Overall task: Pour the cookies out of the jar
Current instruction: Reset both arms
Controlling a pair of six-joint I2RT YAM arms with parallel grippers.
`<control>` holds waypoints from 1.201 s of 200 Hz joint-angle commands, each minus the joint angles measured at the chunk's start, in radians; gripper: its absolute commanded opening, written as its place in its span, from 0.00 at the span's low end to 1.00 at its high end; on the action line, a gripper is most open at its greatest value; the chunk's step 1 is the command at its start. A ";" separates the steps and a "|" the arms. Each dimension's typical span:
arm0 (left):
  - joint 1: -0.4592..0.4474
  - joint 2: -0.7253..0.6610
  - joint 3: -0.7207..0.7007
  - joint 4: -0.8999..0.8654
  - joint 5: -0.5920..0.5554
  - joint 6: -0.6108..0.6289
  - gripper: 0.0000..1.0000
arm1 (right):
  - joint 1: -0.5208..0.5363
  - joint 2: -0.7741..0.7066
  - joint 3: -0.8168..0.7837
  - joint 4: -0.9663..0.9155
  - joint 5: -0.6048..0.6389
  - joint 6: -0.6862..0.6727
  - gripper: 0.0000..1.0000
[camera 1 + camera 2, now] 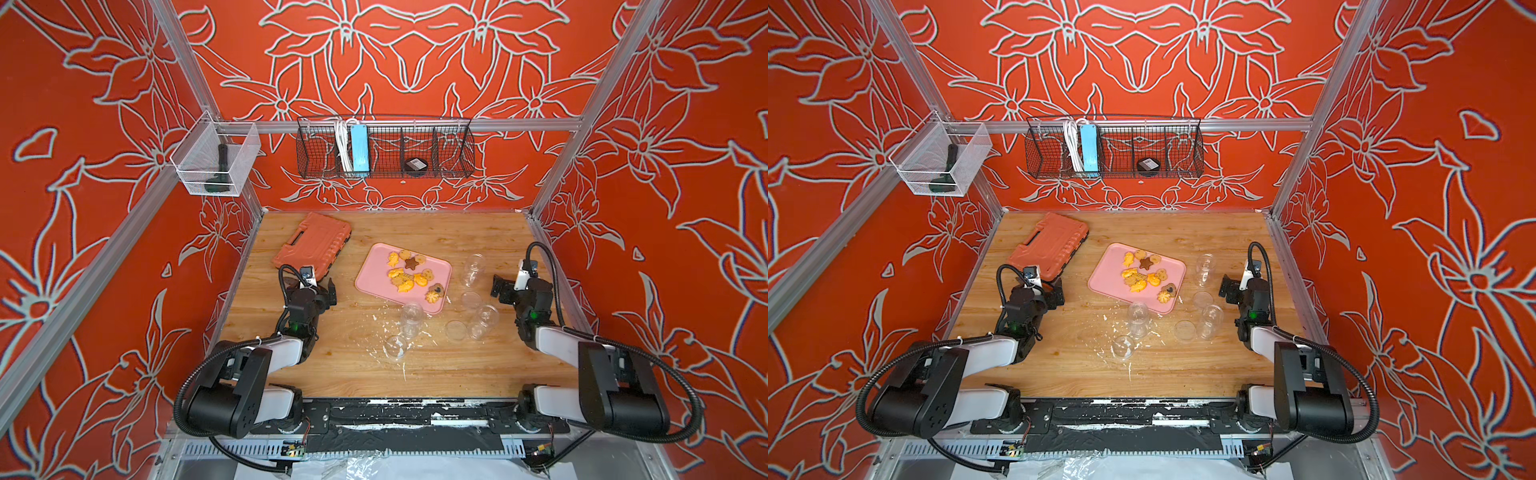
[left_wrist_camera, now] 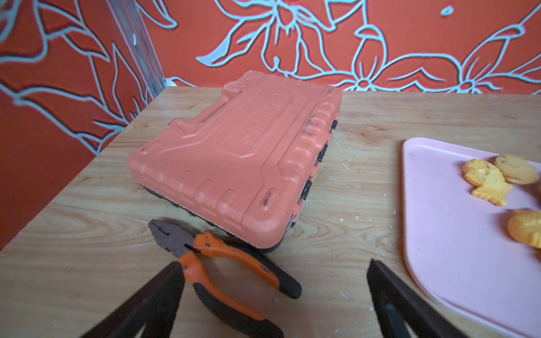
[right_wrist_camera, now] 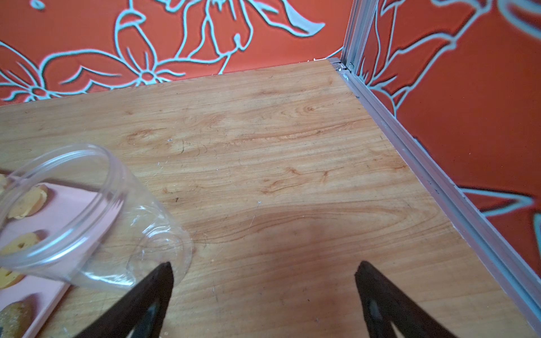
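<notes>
Cookies [image 1: 405, 285] lie on the pink tray [image 1: 376, 270] in both top views; only the left wrist view reveals pliers [image 2: 205, 257] beside the orange case [image 2: 240, 158]. Left gripper [image 2: 274, 264] and right gripper [image 3: 265, 264] gape wide, empty.

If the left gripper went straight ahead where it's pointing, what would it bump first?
Probably the orange case, lying behind the pliers in front of the left gripper; it points above the pliers. Height is hard to judge.
</notes>
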 commanded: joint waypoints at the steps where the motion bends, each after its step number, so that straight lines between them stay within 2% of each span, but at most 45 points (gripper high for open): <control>1: 0.009 0.010 -0.034 0.137 0.077 0.045 0.98 | 0.006 -0.014 -0.015 0.027 0.016 -0.015 0.99; 15: 0.010 0.021 -0.063 0.192 0.114 0.062 0.98 | 0.007 -0.015 -0.015 0.030 0.015 -0.016 0.99; 57: 0.011 0.016 -0.078 0.213 0.117 0.060 0.98 | 0.007 -0.017 -0.035 0.063 -0.006 -0.024 0.99; 114: 0.010 0.022 -0.114 0.284 0.004 0.011 0.98 | 0.009 -0.011 -0.067 0.130 -0.032 -0.039 0.99; 148: 0.010 0.061 -0.118 0.320 -0.078 -0.023 0.98 | 0.026 0.009 -0.116 0.236 -0.038 -0.060 0.99; 240: 0.013 0.069 -0.115 0.319 -0.079 -0.026 0.98 | 0.062 0.068 -0.120 0.291 -0.034 -0.104 0.99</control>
